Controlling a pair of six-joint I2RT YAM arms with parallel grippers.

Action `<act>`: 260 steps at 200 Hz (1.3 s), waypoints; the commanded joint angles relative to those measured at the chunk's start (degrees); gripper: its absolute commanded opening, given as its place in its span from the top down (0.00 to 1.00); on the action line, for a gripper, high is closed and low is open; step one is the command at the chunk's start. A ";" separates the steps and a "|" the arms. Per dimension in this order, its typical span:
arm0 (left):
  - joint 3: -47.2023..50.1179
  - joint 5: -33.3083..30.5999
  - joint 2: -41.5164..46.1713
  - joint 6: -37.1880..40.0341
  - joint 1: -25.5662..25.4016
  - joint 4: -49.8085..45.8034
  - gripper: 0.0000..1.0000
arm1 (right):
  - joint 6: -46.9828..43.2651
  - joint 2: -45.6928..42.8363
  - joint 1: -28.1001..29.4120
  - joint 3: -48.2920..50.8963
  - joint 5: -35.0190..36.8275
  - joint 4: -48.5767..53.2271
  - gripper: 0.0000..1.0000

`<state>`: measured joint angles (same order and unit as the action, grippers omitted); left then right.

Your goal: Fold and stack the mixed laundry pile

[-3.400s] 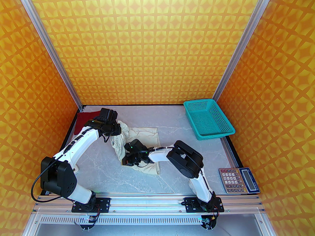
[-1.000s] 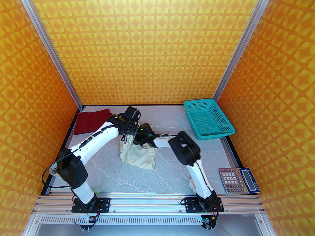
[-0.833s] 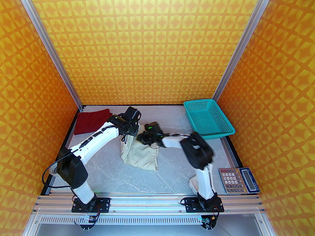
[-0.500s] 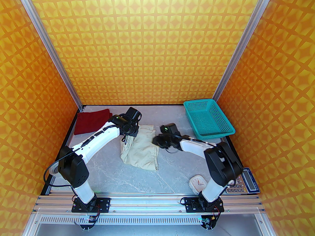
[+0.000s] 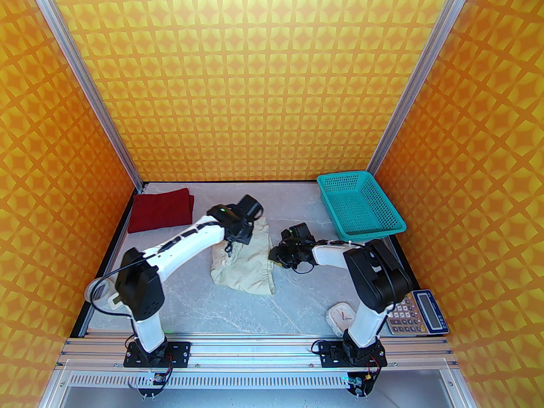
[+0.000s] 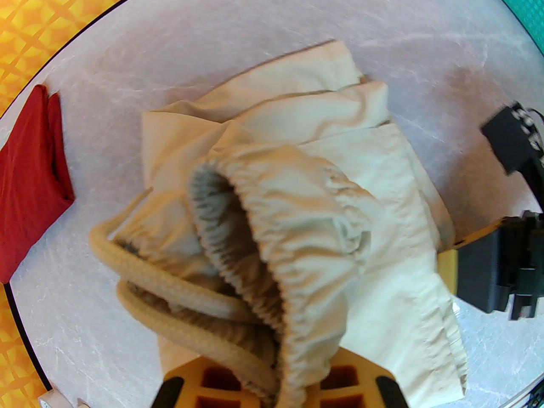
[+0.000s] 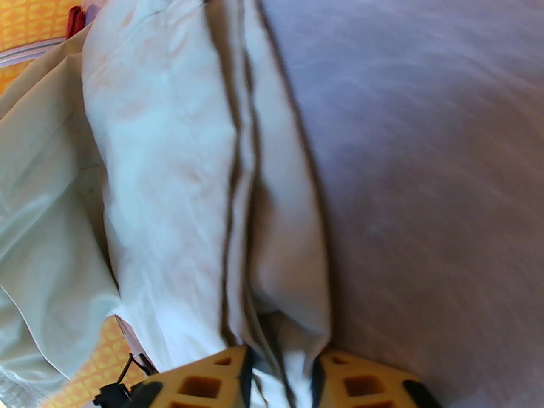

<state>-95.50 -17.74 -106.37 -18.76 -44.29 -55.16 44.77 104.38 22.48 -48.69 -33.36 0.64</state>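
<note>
Two garments: cream-beige shorts [image 5: 244,266] mid-table, partly folded, between my two arms; maroon shirt [image 5: 161,214] flat and squared at the far left corner, well apart from the shorts.
Left pincer [image 6: 280,383]: narrow, clamped on the gathered elastic waistband. The drawstring [image 6: 170,285] loops out beside it. Waistband bunch is held up above the rest of the cloth, which drapes onto the table [image 5: 297,313].
Right pincer [image 7: 280,381]: narrow, low to the table. Stacked leg hems run between my fingers at the right edge of the shorts; reads as a pinch.
Why held so: one grip on the waistband and one on the hems controls both ends, so limp cloth can be tensioned and laid over without bunching.
Step, my guess: folding the shorts; shirt looks done.
Progress, my guess: past half; shorts need finishing, then stacking with the shirt.
Next needs: both ends moved together, layers aligned, set flat before release.
Risk: thin hem stack may slip from the right pinch; drawstring may get trapped in the fold.
Off-task: teal mesh basket [image 5: 345,177] far right; calculator [image 5: 412,313] and small white clock [image 5: 340,316] near right; none touch the cloth.
</note>
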 commanded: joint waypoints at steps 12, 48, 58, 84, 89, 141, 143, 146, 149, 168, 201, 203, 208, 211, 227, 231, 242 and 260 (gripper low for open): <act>-4.16 -2.67 -4.15 -4.64 -3.34 -1.35 1.00 | 2.90 6.30 1.78 1.48 -0.25 -5.86 0.82; -6.48 -2.68 -10.53 -8.21 -4.62 -2.42 0.99 | 3.30 7.85 1.90 1.58 0.19 -6.13 0.83; -6.87 -2.68 -11.93 -9.06 -4.98 -2.49 0.89 | 3.29 7.41 1.90 1.87 0.89 -5.53 0.81; -7.34 -2.12 -13.35 -11.06 -6.30 -1.62 0.58 | 2.50 4.19 1.49 2.67 2.56 -2.66 0.72; -7.07 -1.35 -12.95 -11.45 -6.49 -0.76 0.55 | 2.07 3.29 1.36 2.75 2.91 -1.57 0.71; 3.18 12.06 -1.61 -16.99 -6.26 17.03 0.30 | -5.05 -9.47 -2.46 5.26 9.01 12.82 0.62; 3.63 12.38 -0.98 -17.25 -6.23 17.59 0.30 | -5.33 -10.18 -2.64 5.38 9.37 13.44 0.62; 4.26 12.72 0.07 -17.53 -6.10 18.52 0.29 | -5.84 -11.02 -2.96 5.62 10.04 14.44 0.62; 4.85 13.18 0.75 -17.73 -5.90 19.39 0.29 | -6.30 -11.90 -3.24 5.81 10.53 15.37 0.62; 9.33 15.72 6.43 -18.36 -4.60 23.53 0.26 | -8.95 -17.94 -4.89 6.24 12.85 21.13 0.62; 17.50 16.89 15.93 -16.62 -1.86 25.01 0.44 | -11.55 -25.73 -4.62 2.47 10.00 25.20 0.66; 17.95 16.93 16.23 -16.41 -1.70 24.90 0.48 | -11.40 -25.92 -4.50 2.11 9.57 25.13 0.66; 19.23 16.98 16.72 -15.83 -1.39 24.48 0.56 | -11.18 -26.02 -4.09 1.15 8.72 24.92 0.68; 20.04 17.06 16.82 -15.38 -1.22 24.33 0.60 | -10.93 -26.00 -3.65 0.57 8.31 24.64 0.69; 23.45 19.05 16.46 -13.88 -0.51 24.35 0.78 | -9.99 -24.04 -0.10 -3.45 7.44 22.57 0.73; 24.13 19.76 16.10 -13.51 -0.46 24.64 0.81 | -9.90 -22.94 0.86 -4.75 7.43 22.31 0.73; 26.02 22.15 15.10 -13.82 -0.53 25.94 0.87 | -9.54 -19.08 2.86 -8.55 7.18 21.58 0.76; 29.82 24.45 13.88 -15.34 -0.58 29.56 0.92 | -5.92 -12.49 4.00 -12.18 4.86 17.28 0.79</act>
<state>-70.32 0.95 -90.17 -33.78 -44.77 -29.32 35.77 84.64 24.77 -56.97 -25.36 22.39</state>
